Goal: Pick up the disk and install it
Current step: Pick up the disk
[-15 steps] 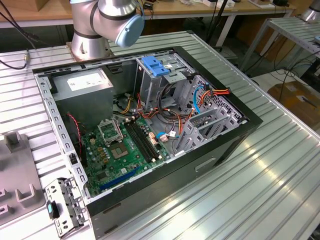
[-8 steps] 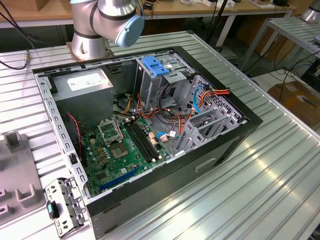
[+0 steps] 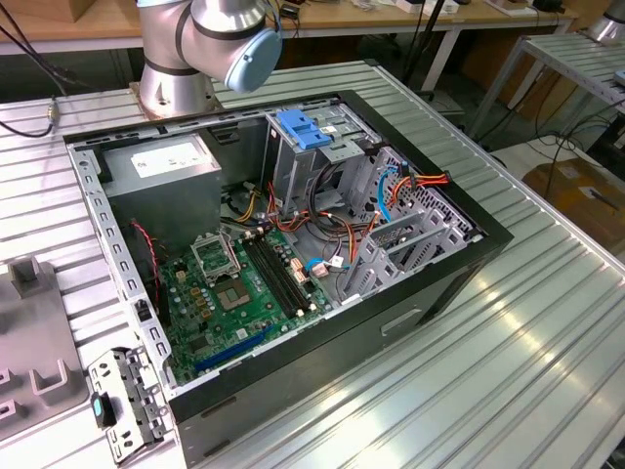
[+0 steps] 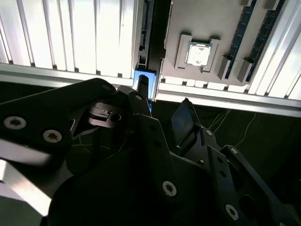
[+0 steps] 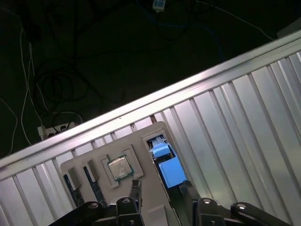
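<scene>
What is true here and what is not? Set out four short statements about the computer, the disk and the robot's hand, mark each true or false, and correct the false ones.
1. The computer case lies open on the table, its green board showing. True.
2. The disk sits inside the computer case. False: in the first wrist view it stands in a slot of the grey tray.
3. A processor chip rests in the tray beside the disk. True.
4. The hand is shut on the disk. False: it is open, with a finger on either side of the disk.
</scene>
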Controlling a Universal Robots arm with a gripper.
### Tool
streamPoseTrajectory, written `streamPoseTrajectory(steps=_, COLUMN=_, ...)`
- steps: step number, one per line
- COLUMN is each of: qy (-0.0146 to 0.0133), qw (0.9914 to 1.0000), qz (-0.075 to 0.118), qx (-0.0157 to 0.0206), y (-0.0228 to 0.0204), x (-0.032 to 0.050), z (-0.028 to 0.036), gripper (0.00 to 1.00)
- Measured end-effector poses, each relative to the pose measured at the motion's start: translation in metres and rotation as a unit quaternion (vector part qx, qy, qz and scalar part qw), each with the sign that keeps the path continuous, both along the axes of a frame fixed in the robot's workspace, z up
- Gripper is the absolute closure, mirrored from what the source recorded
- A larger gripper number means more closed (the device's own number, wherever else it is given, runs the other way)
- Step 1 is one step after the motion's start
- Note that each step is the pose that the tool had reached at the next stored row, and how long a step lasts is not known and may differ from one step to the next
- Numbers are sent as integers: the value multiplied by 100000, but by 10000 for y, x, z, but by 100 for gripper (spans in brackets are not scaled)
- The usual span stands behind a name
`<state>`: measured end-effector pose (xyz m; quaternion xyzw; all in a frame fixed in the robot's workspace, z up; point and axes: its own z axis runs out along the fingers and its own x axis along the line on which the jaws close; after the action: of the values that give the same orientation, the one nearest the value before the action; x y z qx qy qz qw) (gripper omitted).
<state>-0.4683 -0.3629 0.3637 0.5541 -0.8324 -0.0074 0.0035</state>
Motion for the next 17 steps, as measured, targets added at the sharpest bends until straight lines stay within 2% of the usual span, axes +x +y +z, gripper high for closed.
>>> streamPoseTrajectory(steps=4, qy=-102, qw=99954, qz=3018, qx=0, y=0, x=0, z=-37, gripper=52)
streamPoseTrajectory(steps=6, qy=-124, qw=99833, qz=5769, qx=4, y=0, x=0, z=-68, gripper=52)
streamPoseTrajectory(steps=9, qy=-116, qw=99634, qz=8542, qx=5, y=3, x=-1, z=-95, gripper=52)
streamPoseTrajectory(steps=11, qy=-122, qw=99544, qz=9542, qx=8, y=32, x=-1, z=-107, gripper=52)
streamPoseTrajectory(steps=12, qy=-123, qw=99503, qz=9953, qx=10, y=75, x=-1, z=-118, gripper=52)
streamPoseTrajectory(steps=14, qy=-137, qw=99432, qz=10646, qx=14, y=89, x=-2, z=-142, gripper=52)
streamPoseTrajectory(steps=15, qy=-128, qw=99347, qz=11411, qx=12, y=89, x=-2, z=-157, gripper=52)
streamPoseTrajectory(steps=16, qy=-123, qw=99166, qz=12887, qx=10, y=90, x=-2, z=-182, gripper=52)
streamPoseTrajectory(steps=17, qy=-123, qw=99076, qz=13565, qx=12, y=90, x=-2, z=-195, gripper=52)
